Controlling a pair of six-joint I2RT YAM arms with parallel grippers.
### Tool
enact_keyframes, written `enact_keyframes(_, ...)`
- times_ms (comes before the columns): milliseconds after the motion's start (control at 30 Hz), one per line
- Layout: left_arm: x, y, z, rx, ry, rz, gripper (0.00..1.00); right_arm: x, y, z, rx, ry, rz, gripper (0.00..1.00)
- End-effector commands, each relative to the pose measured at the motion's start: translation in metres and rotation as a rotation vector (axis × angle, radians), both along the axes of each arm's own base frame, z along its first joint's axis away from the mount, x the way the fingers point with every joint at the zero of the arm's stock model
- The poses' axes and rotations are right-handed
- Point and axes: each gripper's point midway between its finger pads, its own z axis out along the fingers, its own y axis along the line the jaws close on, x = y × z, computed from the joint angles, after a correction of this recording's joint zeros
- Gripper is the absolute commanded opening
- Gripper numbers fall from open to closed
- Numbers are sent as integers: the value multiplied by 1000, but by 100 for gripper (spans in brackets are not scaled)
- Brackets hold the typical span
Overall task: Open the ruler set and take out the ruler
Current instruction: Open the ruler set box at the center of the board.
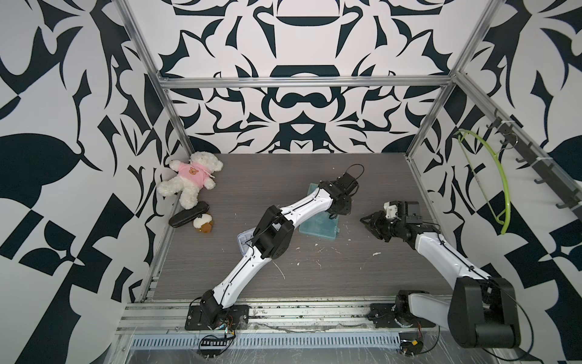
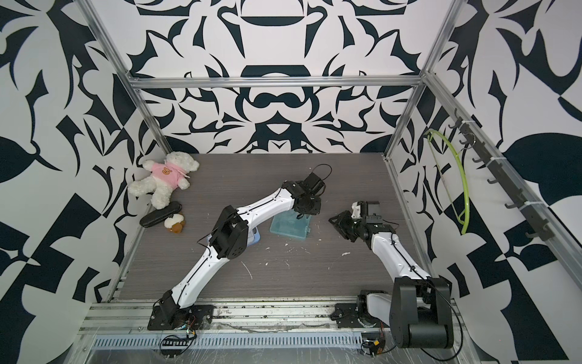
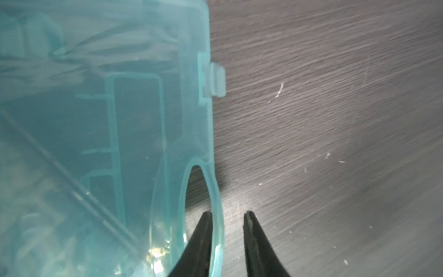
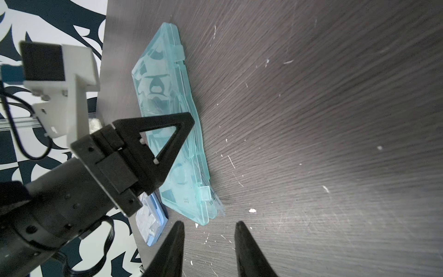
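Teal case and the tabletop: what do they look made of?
Case: likely molded plastic, translucent teal, glossy. Inner ribs show through and the lid carries sharp reflections. Tabletop: probably wood-grain laminate, matte grey-brown, with fine even grain and pale scuffs.

Ruler set [image 1: 318, 225] right of tray [image 1: 243, 242], perhaps

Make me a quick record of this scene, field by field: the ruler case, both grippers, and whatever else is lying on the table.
Ruler set case: teal, translucent, flat on the table, lid appears shut
Left gripper: open, fingers either side of the case's handle rim
Right gripper: open, empty, beside the case, not touching it
Task stage: nothing taken out yet
Other items: teddy bear, black pouch, small plush, blue tray
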Motion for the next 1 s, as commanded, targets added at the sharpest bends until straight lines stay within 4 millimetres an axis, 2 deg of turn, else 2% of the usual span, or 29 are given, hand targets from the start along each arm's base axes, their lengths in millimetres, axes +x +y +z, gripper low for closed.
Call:
enact_keyframes(0, -1, 3, -1, 49, -34, -18, 28, 3, 0, 8, 6, -41, 5, 37)
enact_keyframes(100, -2, 1, -3, 52, -34, -20, 27, 3, 1, 8, 7, -41, 6, 37)
enact_keyframes(200, -3, 1, -4, 54, -34, -20, 20, 3, 1, 7, 7, -41, 6, 37)
enact_keyframes(333, -4, 0, -5, 53, -30, -22, 15, 3, 1, 7, 7, -41, 5, 37)
enact_keyframes(633, -5, 1, 5, 51, -47, -19, 6, 4, 1, 4, 16, -46, 0, 37)
enact_keyframes(833, -6, -1, 20, 32, -65, -20, 4, 3, -2, 0, 0, -45, -12, 37)
enact_keyframes(967, -5, -3, 33, 11, -85, -17, 3, 18, -4, 3, 10, -92, -48, 37)
